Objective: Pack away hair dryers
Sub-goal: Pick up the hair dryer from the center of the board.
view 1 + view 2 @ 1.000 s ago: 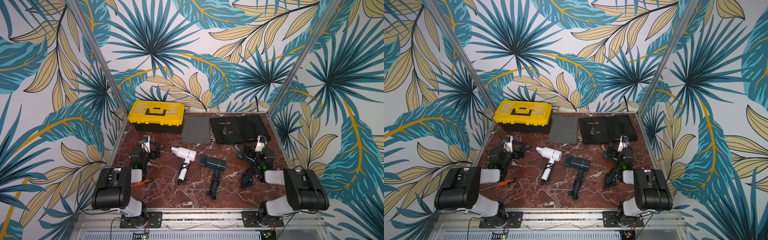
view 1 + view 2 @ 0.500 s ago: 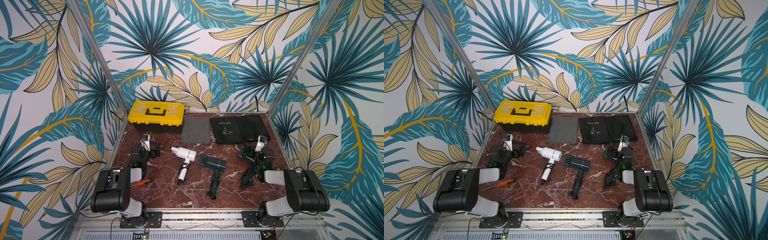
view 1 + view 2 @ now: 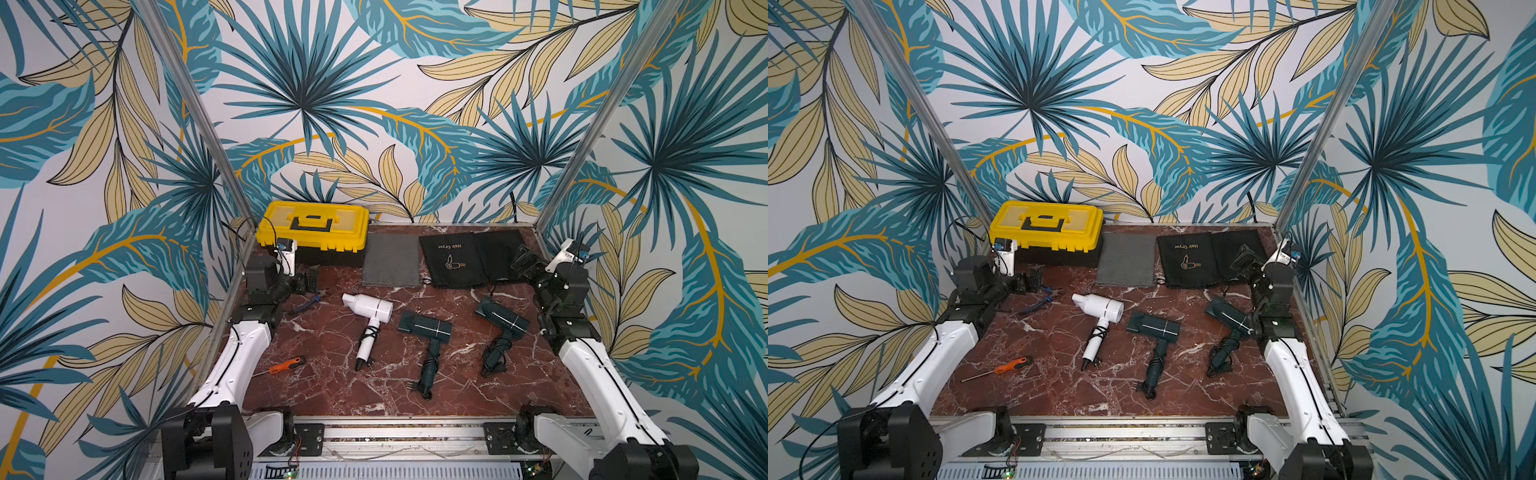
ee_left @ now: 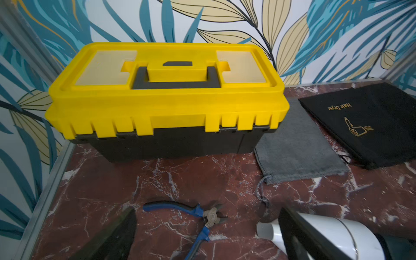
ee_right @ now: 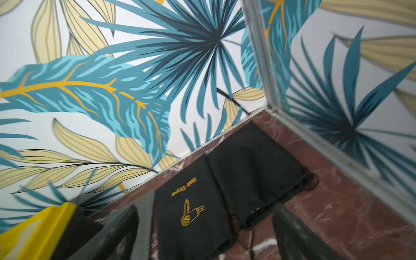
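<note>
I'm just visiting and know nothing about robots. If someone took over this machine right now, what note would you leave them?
Left claw: open, empty, near the blue-handled pliers.
Right claw: open, empty, by the black pouches.
The white hair dryer, dark teal hair dryer and black hair dryer lie loose on the table.
The grey pouch, printed black pouch and plain black pouch lie flat at the back, beside the shut yellow toolbox.
Done: nothing packed.
Left: all three dryers.
</note>
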Available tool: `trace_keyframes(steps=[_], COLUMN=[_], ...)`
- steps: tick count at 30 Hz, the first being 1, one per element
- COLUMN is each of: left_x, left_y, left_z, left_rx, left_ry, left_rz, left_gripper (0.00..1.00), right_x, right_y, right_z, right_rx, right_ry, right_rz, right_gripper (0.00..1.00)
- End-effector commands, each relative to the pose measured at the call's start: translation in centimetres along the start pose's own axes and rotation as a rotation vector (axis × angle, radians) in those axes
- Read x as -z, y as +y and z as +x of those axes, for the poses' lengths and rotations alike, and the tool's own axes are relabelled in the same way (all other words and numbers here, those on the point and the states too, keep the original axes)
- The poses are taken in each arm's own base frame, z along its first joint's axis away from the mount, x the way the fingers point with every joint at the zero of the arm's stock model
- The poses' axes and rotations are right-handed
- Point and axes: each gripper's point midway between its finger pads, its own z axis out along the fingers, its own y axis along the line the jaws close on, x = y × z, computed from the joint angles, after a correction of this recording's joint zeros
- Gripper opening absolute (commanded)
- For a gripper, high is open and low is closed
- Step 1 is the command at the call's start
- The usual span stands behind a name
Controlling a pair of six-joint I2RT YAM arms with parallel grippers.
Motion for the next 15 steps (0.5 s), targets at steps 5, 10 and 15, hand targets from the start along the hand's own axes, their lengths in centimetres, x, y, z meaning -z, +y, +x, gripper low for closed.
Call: trace_keyframes(steps=[5,10,15], left_x=[4.8,5.4,4.9], left_y=[-5.0,-3.7,-4.7], left_z=[-1.2,-3.5,-5.3], left_rx=[-0.060,0.040,0.092], left_ry=[0.153,0.174,0.168], left_rz=[0.129,0.036,0.078], left_gripper=[1.00,0.99,1.00], right_x=[3.6,7.3,10.5], right_y=[4.3,8.5,11.2], right_z=[9.8,15.2,19.8], right_rx=[-0.005,0.036,0.116], right_ry=[0.518,0.686,0.769], right_rz=[-0.073,-0.107,-0.119], right_gripper=[0.79,0.75,0.73])
